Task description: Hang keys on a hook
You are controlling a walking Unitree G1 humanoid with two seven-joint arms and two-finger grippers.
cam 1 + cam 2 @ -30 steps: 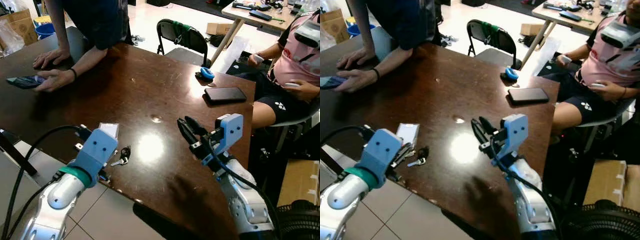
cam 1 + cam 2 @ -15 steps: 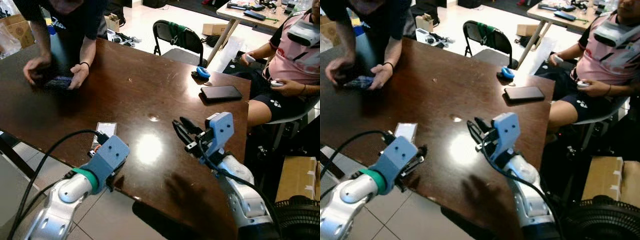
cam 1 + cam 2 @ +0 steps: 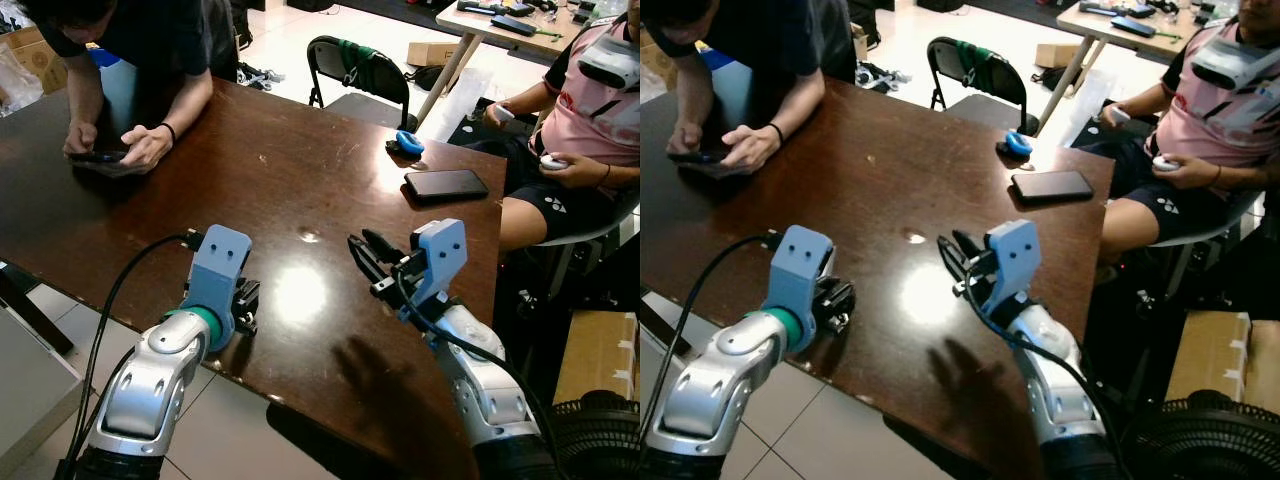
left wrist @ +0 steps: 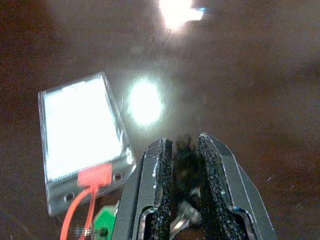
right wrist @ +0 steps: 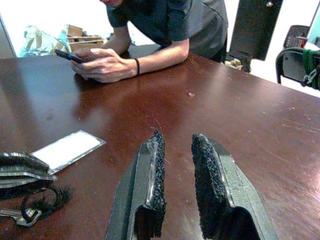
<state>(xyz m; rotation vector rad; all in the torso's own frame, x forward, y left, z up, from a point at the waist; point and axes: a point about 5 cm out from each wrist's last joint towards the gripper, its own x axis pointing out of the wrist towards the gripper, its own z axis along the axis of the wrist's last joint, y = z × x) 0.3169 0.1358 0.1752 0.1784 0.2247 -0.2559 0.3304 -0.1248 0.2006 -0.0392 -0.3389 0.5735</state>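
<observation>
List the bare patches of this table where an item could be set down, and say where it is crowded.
Free: the middle of the table, between the person's hands and the black phone. Also the near right edge beside the right end effector. Crowded: the near left edge, where the left end effector closes around the keys beside the badge holder.

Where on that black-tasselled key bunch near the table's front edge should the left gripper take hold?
Grip the black tassel and ring end of the key bunch, coming down from above: it lies flat on the brown table, and that bulky end gives the fingers something to close around. The left gripper already straddles it, beside the clear card holder.
</observation>
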